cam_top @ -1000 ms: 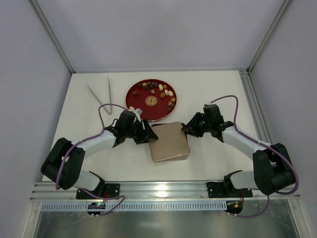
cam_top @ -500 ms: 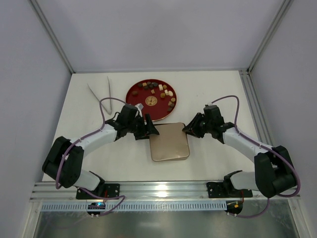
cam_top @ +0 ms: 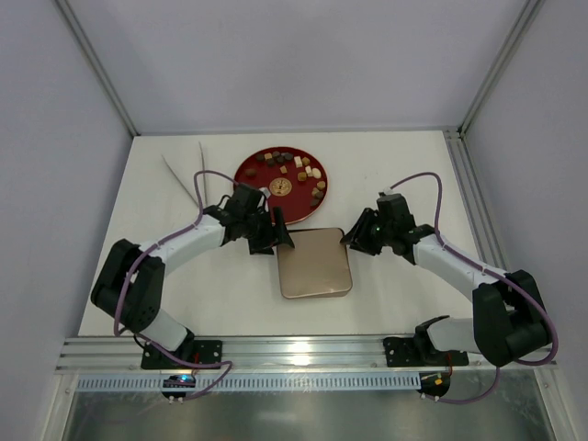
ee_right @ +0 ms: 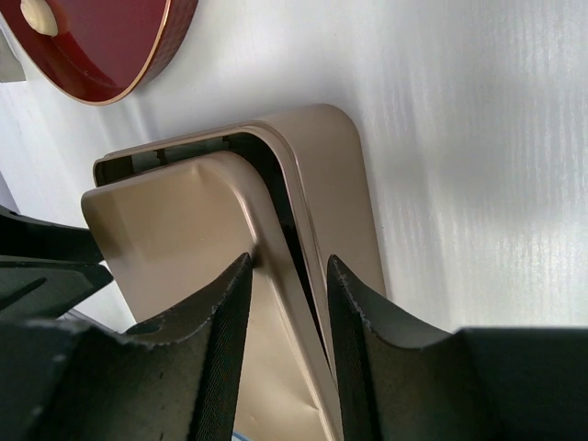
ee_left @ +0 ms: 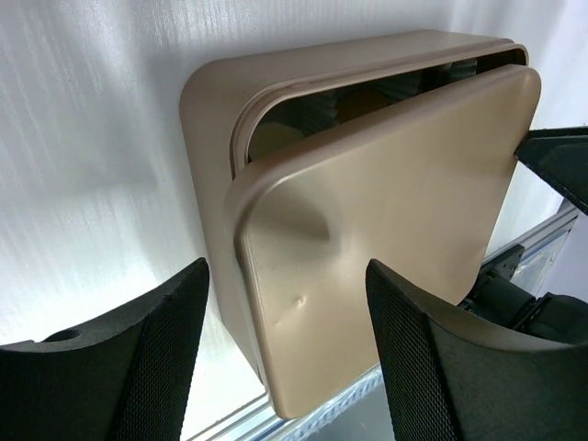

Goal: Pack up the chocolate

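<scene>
From above, I see the chocolate [cam_top: 299, 165] scattered on the red plate [cam_top: 299, 208], just beyond the far edge of the gold box [cam_top: 312, 265]. Some pieces are in the box already. The left gripper [cam_top: 276, 239] sits at the box's left far corner and the right gripper [cam_top: 355, 237] at its right far corner, about equally near.

From the left wrist, the fingers are spread wide and hold nothing. The lid [ee_left: 386, 211] lies straight ahead between them, tilted up off the box's rim [ee_left: 207, 101] with a dark gap showing.

From the right wrist, the fingers are part open over the lid's edge [ee_right: 175, 230], which runs straight between them. A cream piece [ee_right: 37, 14] shows on the plate, up and left.

I judge the lid has to be pressed down onto the box.
</scene>
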Controlling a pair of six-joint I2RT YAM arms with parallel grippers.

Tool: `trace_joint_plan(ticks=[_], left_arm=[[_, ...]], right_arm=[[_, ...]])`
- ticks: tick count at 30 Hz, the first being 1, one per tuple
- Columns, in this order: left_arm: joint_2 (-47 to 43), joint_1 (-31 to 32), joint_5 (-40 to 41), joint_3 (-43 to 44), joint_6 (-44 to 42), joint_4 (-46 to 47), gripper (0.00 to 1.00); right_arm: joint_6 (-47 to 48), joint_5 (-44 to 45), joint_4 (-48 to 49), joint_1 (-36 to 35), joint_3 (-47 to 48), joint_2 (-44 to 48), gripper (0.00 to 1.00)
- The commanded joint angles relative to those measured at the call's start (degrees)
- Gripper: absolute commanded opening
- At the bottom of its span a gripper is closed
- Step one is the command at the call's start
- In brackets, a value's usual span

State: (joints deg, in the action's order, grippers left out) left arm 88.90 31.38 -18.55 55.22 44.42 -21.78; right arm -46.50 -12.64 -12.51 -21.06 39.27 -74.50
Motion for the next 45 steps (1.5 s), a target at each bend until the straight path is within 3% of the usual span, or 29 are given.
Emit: trace_joint_plan(ticks=[1, 18, 37, 45], left_arm=[[1.2, 0.2, 1.1, 4.4, -2.0, -3.5, 0.68], [7.5, 0.1, 2.7, 13.1, -4.5, -8.9, 0.68], [11.2, 0.1, 4.0, 17.6, -4.1, -10.7, 0.67], [13.0, 0.1, 4.0, 19.4, -3.6, -10.9, 0.67]], right_arm=[[3.3, 2.4, -0.7, -0.4, 2.4, 0.1, 0.41], [6.2, 0.3, 3.0, -1.4, 2.0, -1.4, 0.42], [8.5, -1.5, 6.3, -1.5, 1.6, -0.1, 0.61], [9.4, -3.1, 7.1, -1.5, 1.0, -0.4, 0.62]])
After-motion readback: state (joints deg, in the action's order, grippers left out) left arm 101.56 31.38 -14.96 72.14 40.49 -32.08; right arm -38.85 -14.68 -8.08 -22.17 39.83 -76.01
